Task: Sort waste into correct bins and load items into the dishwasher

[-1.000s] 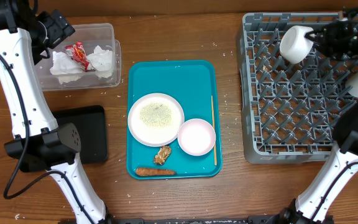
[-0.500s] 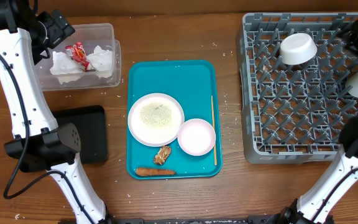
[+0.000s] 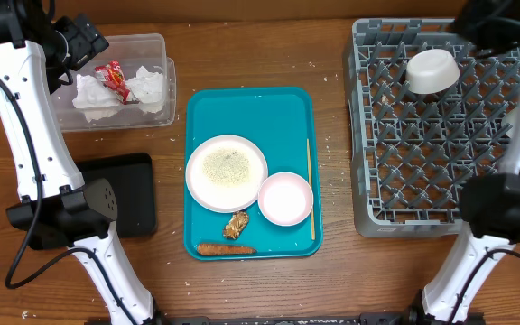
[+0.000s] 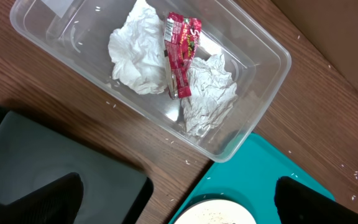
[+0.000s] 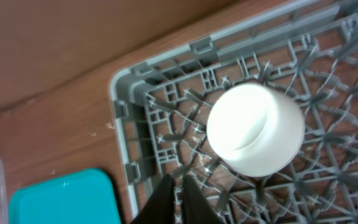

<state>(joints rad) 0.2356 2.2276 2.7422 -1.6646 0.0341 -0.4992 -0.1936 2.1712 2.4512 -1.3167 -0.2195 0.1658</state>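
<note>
The white bowl (image 3: 431,70) lies upside down on the grey dish rack (image 3: 422,181), also in the right wrist view (image 5: 255,127). My right gripper (image 5: 176,198) is shut and empty, above the rack's far edge; overhead it is at the top right (image 3: 487,23). My left gripper (image 4: 179,208) is open and empty above the clear tub (image 4: 260,43), which holds two crumpled napkins (image 4: 135,53) and the red-and-silver wrapper (image 4: 180,53). The teal tray (image 3: 251,113) holds the large plate (image 3: 227,172) with rice grains, the smaller plate (image 3: 285,198), the wooden stick (image 3: 311,190), the brown lump (image 3: 236,224) and the food stick (image 3: 224,249). The small cup is hidden.
The black tray (image 3: 120,190) lies left of the teal tray, below the clear tub (image 3: 165,86). My left arm stands along the table's left side and my right arm crosses the rack's right side. Loose rice grains dot the wood around the teal tray.
My right gripper let go of the bowl, which now rests upside down on the rack, then moved back over the rack's far edge and shut. The left arm has not moved.
</note>
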